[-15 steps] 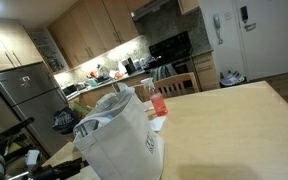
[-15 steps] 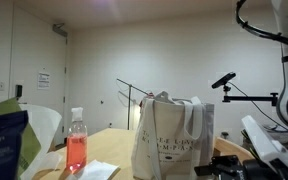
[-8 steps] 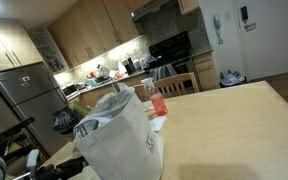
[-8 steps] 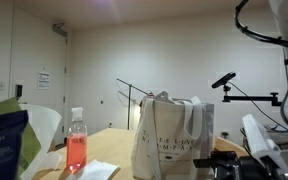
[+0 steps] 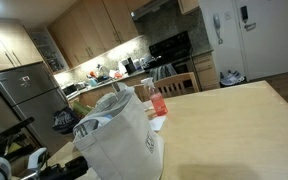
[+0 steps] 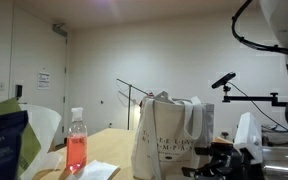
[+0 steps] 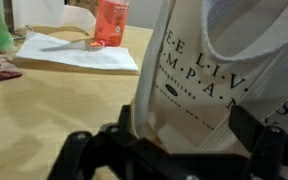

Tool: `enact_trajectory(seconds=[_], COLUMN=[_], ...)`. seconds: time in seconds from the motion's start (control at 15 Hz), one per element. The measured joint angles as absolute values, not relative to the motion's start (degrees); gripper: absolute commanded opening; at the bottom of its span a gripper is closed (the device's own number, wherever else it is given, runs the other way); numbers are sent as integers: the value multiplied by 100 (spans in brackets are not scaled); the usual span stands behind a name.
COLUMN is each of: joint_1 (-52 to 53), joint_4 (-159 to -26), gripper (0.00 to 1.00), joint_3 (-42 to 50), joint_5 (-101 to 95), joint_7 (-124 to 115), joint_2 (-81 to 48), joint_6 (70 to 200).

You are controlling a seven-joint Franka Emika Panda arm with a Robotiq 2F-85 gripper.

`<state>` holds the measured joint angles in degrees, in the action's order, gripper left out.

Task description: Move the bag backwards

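Observation:
The bag (image 5: 119,140) is an off-white fabric tote with dark printed lettering, standing upright on the wooden table (image 5: 234,120). It also shows in an exterior view as the bag (image 6: 169,140). In the wrist view the bag (image 7: 214,70) fills the right half. My gripper (image 7: 189,125) is open, its black fingers (image 7: 129,130) standing on either side of the bag's lower edge. In both exterior views the gripper (image 6: 222,160) (image 5: 59,168) sits low beside the bag. A clear bottle of red liquid (image 7: 111,22) stands behind the bag.
White paper (image 7: 79,55) lies on the table under the bottle (image 6: 76,150). A green packet (image 6: 4,140) stands close to the camera. A fridge (image 5: 29,95) and kitchen counters are beyond the table. Tripods (image 6: 224,85) stand behind.
My gripper has edged closer to the bag's base. The bag and bottle have not moved, and the jaws stay open.

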<state>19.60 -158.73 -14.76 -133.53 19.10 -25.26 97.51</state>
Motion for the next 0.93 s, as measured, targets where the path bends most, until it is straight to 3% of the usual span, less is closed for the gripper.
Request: enact_trajectory(seconds=[0.93], joint_1=[1955], joint_4=[-15878], gripper=[100], joint_3=[-1473], joint_5=[-13363], joint_7=[2344], joint_2=[-2523], joint_6=[9780])
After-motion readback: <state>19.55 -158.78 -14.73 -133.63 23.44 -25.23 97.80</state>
